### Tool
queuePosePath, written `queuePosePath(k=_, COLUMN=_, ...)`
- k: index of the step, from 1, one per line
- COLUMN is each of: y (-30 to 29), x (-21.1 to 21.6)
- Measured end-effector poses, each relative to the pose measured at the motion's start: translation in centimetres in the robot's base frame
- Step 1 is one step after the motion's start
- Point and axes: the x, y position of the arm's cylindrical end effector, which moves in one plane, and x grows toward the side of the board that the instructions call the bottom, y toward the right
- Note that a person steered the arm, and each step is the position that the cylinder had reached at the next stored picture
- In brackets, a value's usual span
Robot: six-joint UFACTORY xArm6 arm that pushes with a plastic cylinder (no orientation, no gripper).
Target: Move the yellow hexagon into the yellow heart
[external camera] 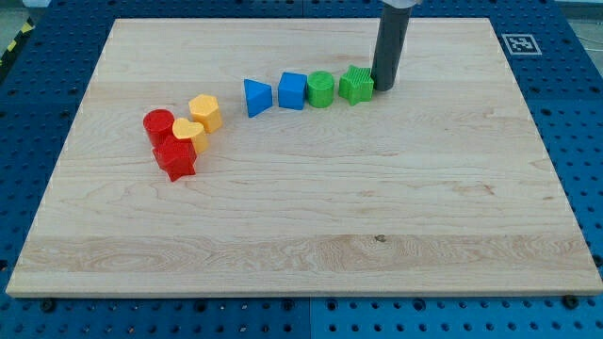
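The room is brightly and evenly lit from above, so the pale wooden board (301, 217) shows its grain clearly from the near edge to the far one, without hot glare. Shadows are soft and short: each block, such as the red star (175, 157) on the left, has only a faint dark rim at its base. The dark rod (390, 45) on the far right carries a dull sheen down its side. Focus is fairly sharp throughout, slightly softer at the far corners.
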Motion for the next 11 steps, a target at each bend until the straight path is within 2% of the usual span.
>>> queuePosePath(k=2, y=2.0, x=-2.8)
queuePosePath(k=5, y=-8.7, x=-4.2)
queuePosePath(k=8, y=-9.2, x=-4.2)
queuePosePath(k=11, y=-16.2, x=-4.2)
